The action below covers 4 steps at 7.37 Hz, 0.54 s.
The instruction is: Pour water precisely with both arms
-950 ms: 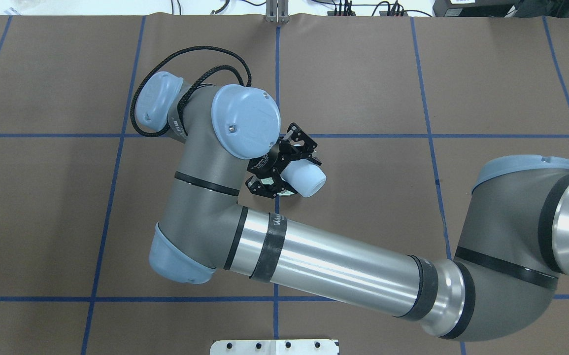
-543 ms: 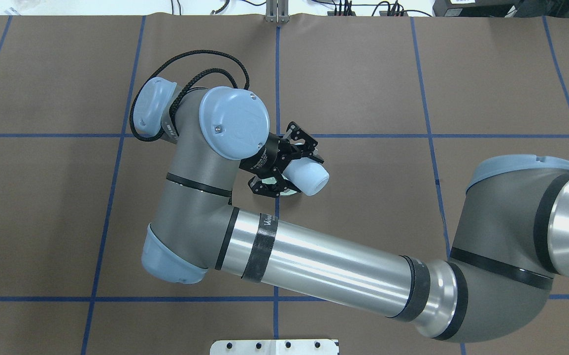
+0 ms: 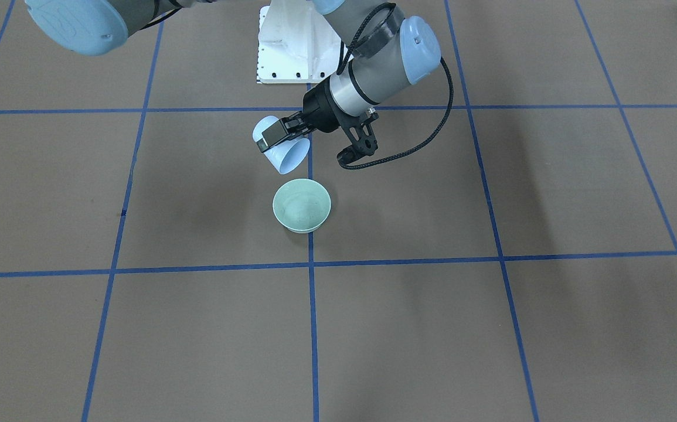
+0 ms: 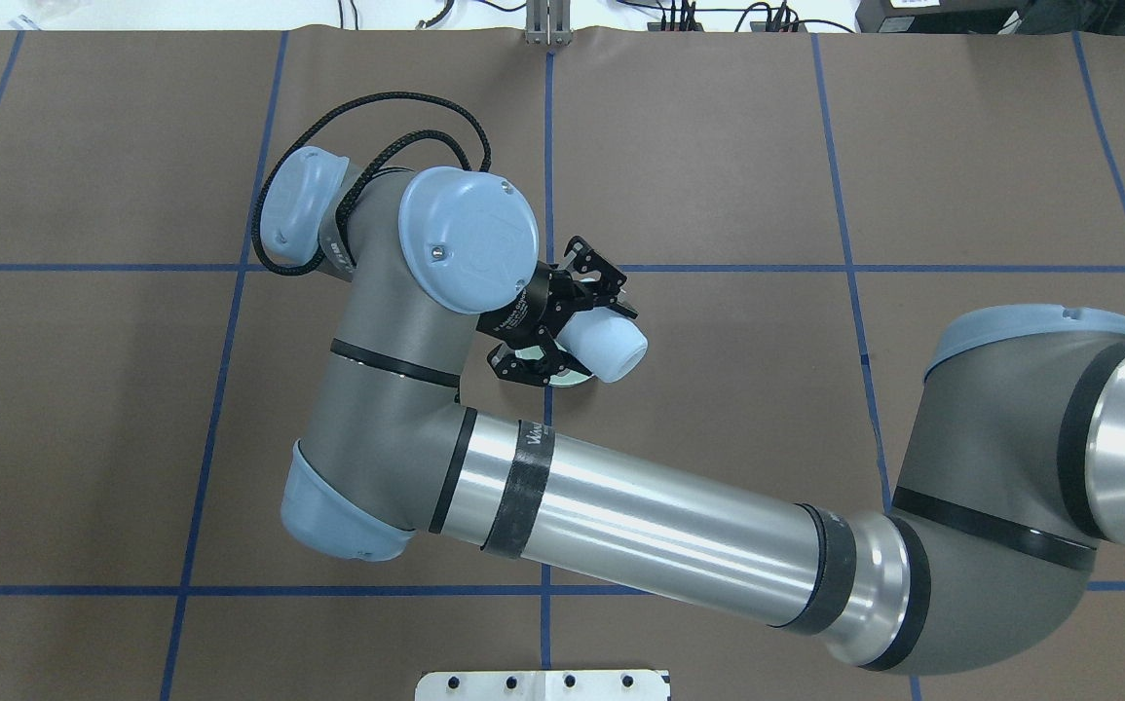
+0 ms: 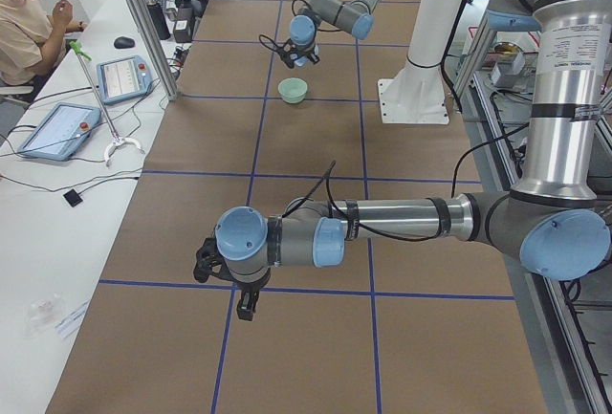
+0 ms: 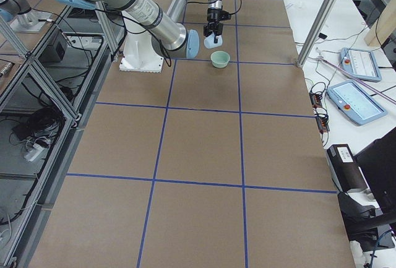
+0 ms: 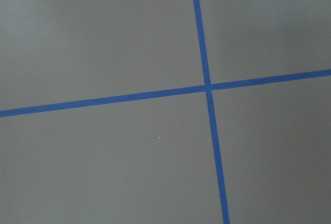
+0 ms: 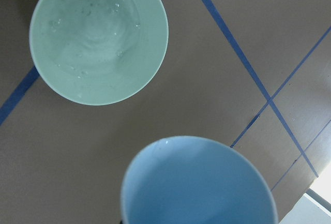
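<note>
Above the bowl (image 3: 322, 218), the right tool (image 3: 282, 138) clamps a tilted cup (image 3: 288, 158) (left tool (image 5: 204, 266): open, empty).

water (image 8: 98, 38) glinting in bowl (image 8: 151, 64), right arm (image 4: 620, 506) holding tilted cup (image 4: 604, 344), left arm (image 5: 392, 218) apart

Pale-blue cup (image 3: 285, 155), mint-green bowl (image 3: 300, 226), blue-gridded brown table (image 3: 197, 328)

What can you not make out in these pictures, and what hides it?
Left gripper: exterior left only, out of frame in the front, right and top views.
Green bowl: overhead view, mostly hidden under the right gripper and blue cup.
Blue cup's base: right wrist view, cut off by the bottom edge.
</note>
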Motion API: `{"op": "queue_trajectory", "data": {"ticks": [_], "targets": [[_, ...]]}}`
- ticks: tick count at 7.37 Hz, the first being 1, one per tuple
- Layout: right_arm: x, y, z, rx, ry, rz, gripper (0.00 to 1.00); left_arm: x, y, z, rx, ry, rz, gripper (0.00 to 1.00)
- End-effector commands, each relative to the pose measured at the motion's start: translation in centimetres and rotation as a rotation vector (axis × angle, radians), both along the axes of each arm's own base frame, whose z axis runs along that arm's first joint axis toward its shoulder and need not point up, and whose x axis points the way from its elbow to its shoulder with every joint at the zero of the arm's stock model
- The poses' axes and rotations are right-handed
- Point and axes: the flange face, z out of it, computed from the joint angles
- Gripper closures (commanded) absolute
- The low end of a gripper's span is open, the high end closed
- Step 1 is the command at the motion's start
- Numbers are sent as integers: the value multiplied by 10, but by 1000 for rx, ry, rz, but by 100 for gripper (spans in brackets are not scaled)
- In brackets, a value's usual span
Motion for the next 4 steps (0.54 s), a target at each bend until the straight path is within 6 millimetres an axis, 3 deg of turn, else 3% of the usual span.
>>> {"op": "queue_trajectory", "data": {"ticks": [1, 4], "targets": [[15, -13, -2, 48, -127, 30, 100, 1, -1, -2, 4, 0, 3, 0], [99, -25, 58, 137, -391, 119, 100, 1, -4, -6, 15, -1, 3, 0]]}}
